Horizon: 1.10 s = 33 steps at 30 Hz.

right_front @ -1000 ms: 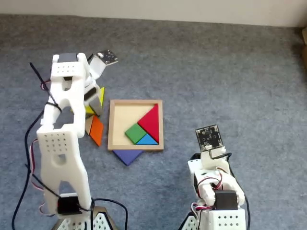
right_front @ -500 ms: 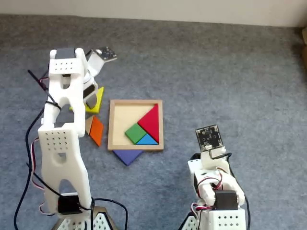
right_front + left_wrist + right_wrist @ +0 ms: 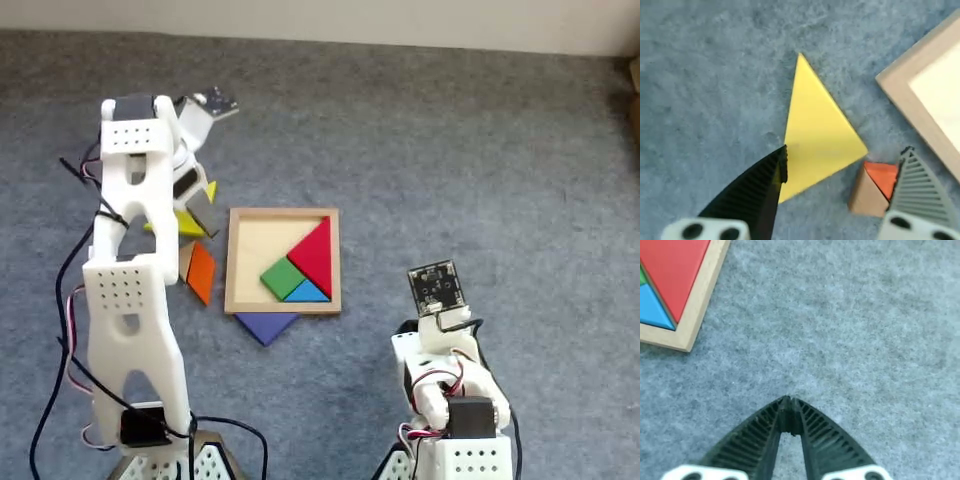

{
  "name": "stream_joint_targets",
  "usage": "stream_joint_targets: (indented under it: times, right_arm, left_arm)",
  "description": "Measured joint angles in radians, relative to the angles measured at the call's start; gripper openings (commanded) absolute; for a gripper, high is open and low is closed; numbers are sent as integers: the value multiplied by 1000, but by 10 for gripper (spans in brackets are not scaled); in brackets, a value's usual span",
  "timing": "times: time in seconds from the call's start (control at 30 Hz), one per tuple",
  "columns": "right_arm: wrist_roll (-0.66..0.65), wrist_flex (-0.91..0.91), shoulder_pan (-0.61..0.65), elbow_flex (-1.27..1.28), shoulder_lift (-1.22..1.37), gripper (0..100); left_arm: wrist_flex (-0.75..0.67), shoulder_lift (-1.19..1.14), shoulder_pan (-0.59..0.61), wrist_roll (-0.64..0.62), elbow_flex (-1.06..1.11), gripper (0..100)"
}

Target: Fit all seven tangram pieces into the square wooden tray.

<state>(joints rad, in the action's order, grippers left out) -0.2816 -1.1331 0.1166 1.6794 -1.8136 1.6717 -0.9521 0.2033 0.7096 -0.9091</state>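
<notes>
High view looking down, wrist views close over carpet point(image 3: 865, 315), all sharing tray point(image 3: 280, 212)

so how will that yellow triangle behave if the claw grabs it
Probably stiff and light: the yellow triangle looks like a thin flat slab. Flat on the carpet, it likely won't roll, but its low edges may be hard for the left claw to catch.

Both arms are white printed plastic with black servo blocks. The left arm point(image 3: 125, 300) has a panel of small round holes and a black cable point(image 3: 47, 410) looping along its 9 o'clock side. The right arm point(image 3: 450, 400) shows red, white and black wires and a dark square circuit board point(image 3: 436, 286) at its 12 o'clock end. The left hand point(image 3: 845, 150) has one black ribbed finger and one grey. The right hand point(image 3: 790, 402) has two black ones on white mounts.
</notes>
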Motion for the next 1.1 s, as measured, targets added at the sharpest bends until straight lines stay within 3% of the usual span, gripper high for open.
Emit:
stream_joint_targets:
  times: [0.27,0.5,0.77,1.1]
  right_arm:
    - [0,0,0,0,0,10]
    - [0,0,0,0,0,10]
    - [0,0,0,0,0,10]
    - [0,0,0,0,0,10]
  left_arm:
    - [-92,-97,29,68,-18,335]
    - [-109,-109,43,94,-21,232]
    - [-109,-107,43,98,-26,191]
    - [64,-75,-3,100,-141,190]
